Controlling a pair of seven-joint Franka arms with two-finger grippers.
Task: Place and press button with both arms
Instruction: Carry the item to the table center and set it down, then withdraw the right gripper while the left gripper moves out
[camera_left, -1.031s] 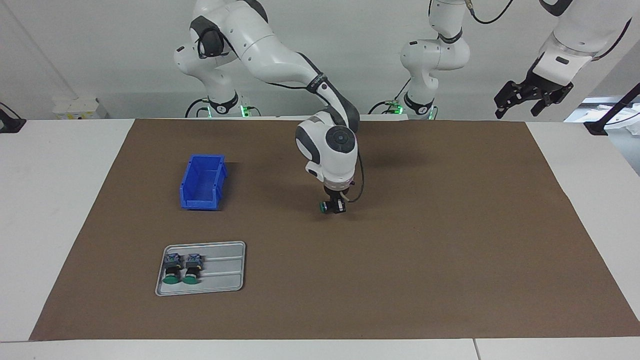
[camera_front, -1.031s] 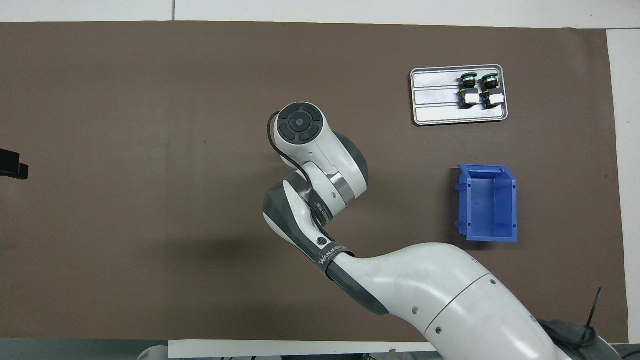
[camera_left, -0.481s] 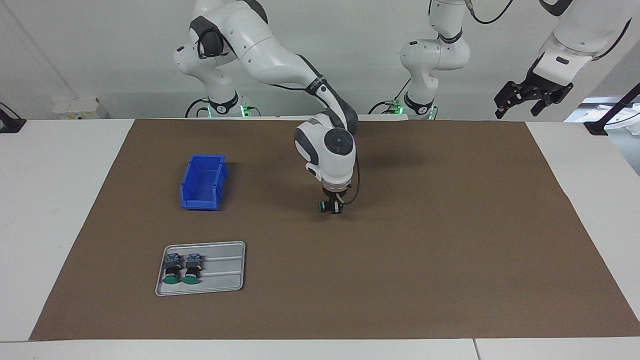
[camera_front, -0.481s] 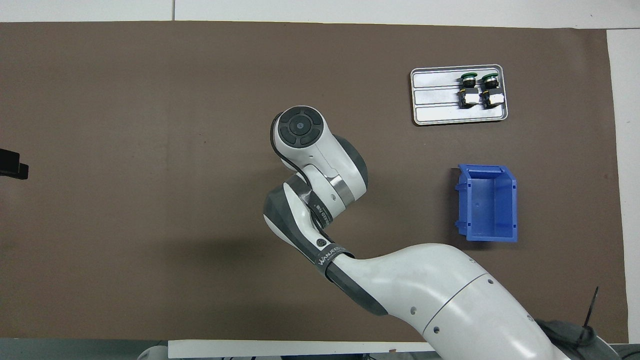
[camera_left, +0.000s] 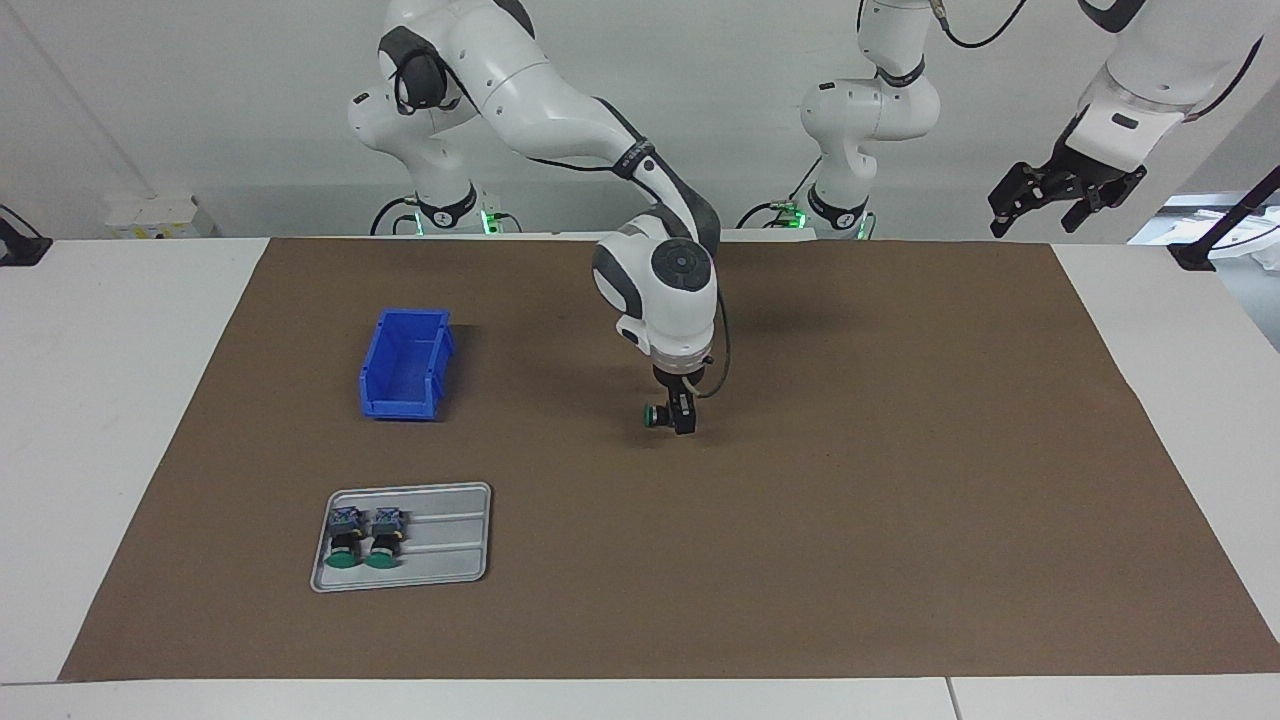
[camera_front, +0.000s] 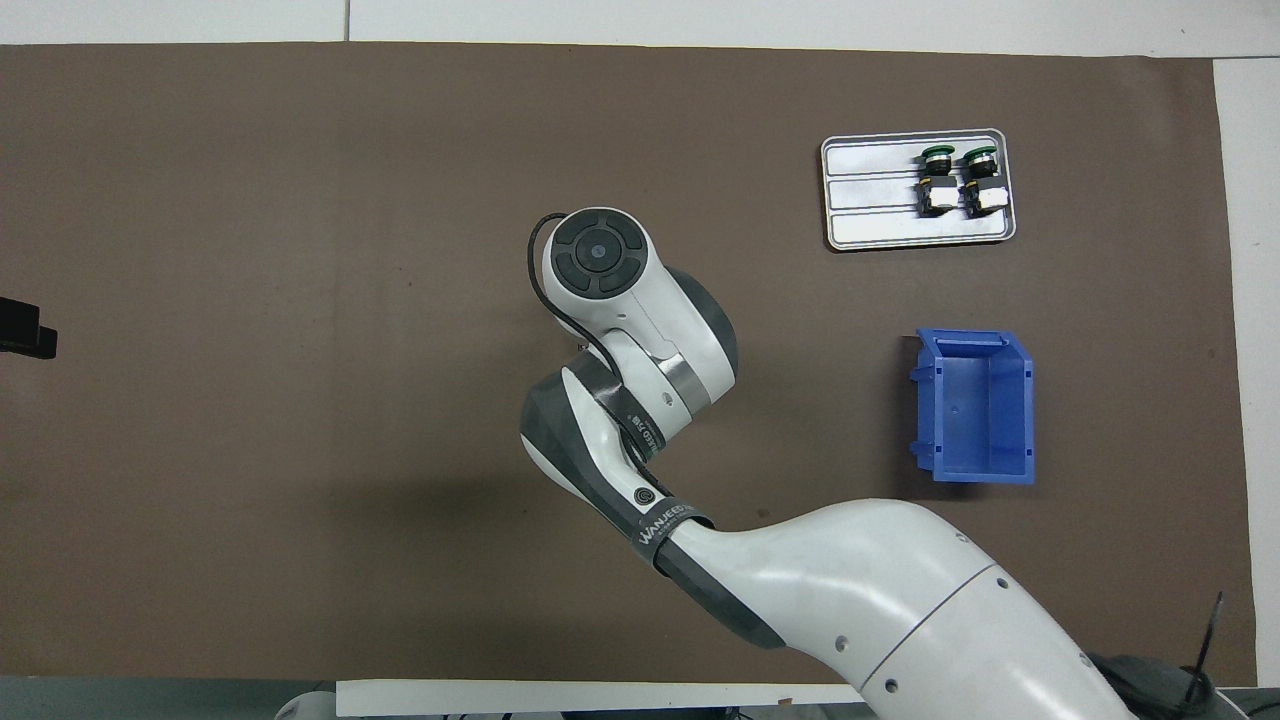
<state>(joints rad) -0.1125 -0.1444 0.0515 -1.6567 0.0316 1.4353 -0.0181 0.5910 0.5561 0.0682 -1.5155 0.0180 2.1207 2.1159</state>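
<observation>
While the bin (camera_left: 405, 365) sits bare, the tray (camera_left: 445, 540) holds two buttons (camera_left: 348, 535).

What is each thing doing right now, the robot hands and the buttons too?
right gripper, down at the button.
button, sideways, low at the mat.
left gripper, open, raised, waiting.
tray, flat on the mat.
spare buttons, lying in the tray.
blue bin, upright, empty.
</observation>
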